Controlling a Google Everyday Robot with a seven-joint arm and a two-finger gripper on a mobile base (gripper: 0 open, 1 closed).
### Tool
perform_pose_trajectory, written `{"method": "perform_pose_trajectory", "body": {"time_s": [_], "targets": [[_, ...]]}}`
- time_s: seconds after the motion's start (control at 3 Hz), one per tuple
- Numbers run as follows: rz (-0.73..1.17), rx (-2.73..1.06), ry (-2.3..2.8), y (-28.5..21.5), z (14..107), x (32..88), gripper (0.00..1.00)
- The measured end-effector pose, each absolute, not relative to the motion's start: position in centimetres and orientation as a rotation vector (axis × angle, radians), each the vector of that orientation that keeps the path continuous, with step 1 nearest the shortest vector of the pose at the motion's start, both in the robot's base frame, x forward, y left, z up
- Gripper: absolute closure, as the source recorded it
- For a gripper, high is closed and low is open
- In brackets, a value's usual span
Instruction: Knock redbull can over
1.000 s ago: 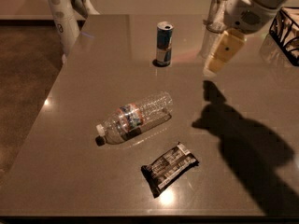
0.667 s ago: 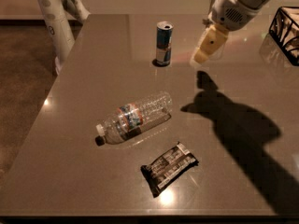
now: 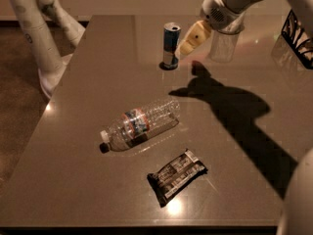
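While my wide-open gripper [image 3: 191, 39] is hovering, redbull can [image 3: 170, 45] just left of it, I am risking a low shove merely sliding it.

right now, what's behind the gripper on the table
A clear glass tumbler stands behind the gripper, near the upright redbull can. The arm covers its rim, so what is inside cannot be seen.
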State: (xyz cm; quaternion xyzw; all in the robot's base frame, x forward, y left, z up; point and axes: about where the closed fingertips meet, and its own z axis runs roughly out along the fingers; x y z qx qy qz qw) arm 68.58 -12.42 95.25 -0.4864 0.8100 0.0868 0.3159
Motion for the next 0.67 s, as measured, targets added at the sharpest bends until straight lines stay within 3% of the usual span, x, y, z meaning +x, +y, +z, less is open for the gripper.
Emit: {"method": "perform_pose_trajectory", "body": {"time_s": [0.67], "targets": [[0.368,-1.212,2.106,-8.7,93.1,72.6,0.0]]}}
